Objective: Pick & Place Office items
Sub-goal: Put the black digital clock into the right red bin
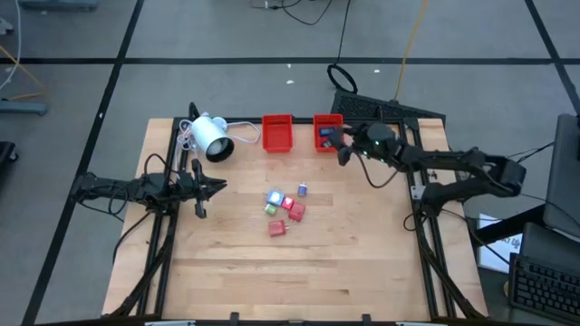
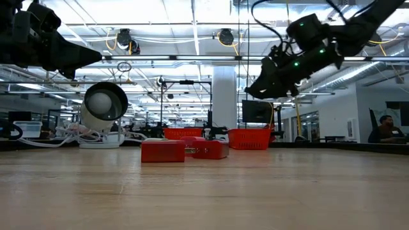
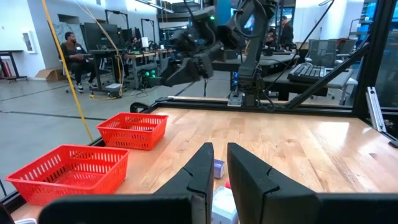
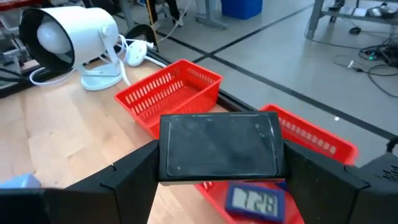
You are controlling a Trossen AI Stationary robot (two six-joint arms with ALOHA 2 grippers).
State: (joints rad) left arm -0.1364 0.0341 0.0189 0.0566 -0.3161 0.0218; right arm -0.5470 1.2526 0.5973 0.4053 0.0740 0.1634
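One black block [image 4: 219, 148] between right tool [image 4: 217, 171] fingers

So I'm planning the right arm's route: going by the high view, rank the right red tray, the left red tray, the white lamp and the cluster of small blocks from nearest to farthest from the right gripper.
1. Right red tray, directly under the right gripper at the table's far edge.
2. Left red tray, next along that edge.
3. Cluster of small blocks, mid-table, nearer the front.
4. White lamp, far left corner.

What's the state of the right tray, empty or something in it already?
Not empty. The right tray shows small dark and blue items inside in the high view, and the right wrist view shows a blue piece in it, below the right gripper.
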